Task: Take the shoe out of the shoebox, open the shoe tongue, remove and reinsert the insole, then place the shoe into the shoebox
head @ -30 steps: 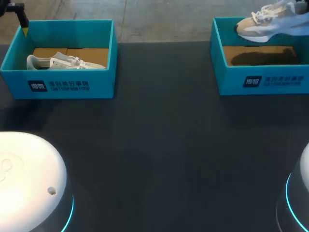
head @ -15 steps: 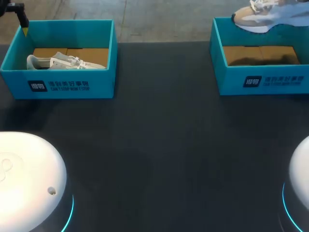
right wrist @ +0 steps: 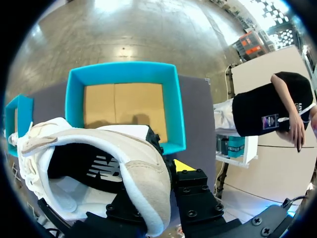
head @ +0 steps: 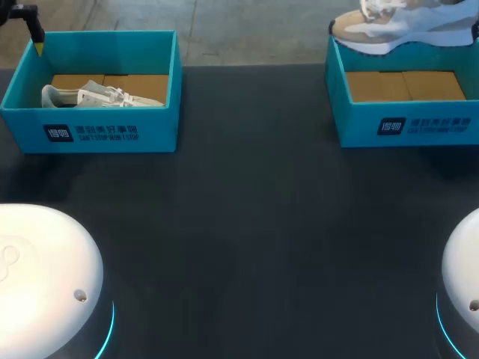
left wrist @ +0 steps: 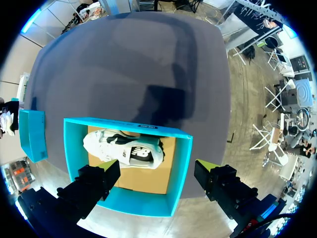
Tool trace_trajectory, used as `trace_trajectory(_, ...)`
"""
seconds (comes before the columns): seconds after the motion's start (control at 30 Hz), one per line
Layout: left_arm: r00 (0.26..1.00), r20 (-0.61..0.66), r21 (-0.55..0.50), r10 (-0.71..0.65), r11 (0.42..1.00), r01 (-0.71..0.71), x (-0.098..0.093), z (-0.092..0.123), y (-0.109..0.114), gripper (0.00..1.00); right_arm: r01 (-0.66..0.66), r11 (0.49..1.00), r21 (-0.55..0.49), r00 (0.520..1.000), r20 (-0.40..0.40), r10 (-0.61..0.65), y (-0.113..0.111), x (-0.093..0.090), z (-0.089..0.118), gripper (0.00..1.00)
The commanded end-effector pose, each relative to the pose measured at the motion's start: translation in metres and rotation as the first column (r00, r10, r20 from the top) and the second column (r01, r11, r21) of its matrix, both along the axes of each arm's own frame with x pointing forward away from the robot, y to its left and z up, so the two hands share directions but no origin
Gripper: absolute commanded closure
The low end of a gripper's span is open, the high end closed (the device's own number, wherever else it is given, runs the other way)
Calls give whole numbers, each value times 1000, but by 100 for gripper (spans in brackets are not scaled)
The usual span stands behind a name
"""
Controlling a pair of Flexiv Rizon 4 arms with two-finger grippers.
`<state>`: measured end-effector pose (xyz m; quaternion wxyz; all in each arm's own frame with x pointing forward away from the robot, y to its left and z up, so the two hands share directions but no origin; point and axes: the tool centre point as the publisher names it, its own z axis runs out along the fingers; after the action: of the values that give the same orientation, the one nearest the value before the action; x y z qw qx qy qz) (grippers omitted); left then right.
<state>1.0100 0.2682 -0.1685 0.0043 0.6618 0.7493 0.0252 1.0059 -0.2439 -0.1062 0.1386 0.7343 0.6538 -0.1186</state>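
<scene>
Shoe (head: 397, 26): is hanging above the far rim of the right shoebox (head: 408, 123). The right claw (right wrist: 166, 161) is clamping its heel collar, likely so the sole clears the wall.

Left claw (left wrist: 154, 168): is hovering, fingers apart and gripping nothing, over the left shoebox (head: 97, 133), where a second shoe (head: 97, 96) is lying.

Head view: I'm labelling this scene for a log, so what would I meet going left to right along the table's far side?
Left shoebox holding a white shoe → bare dark table → right shoebox, with a beige shoe held above it.
</scene>
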Motion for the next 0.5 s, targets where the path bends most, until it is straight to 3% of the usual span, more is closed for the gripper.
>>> trace_trajectory(0.03,1000,2,2,0,1000,0,-2,0,0,0,-17,1000,-9,997,71,18,23,-42,5,100)
trace_trajectory(0.5,1000,2,2,0,1000,0,-2,0,0,0,6,1000,-2,995,99,-6,52,-127,-2,100)
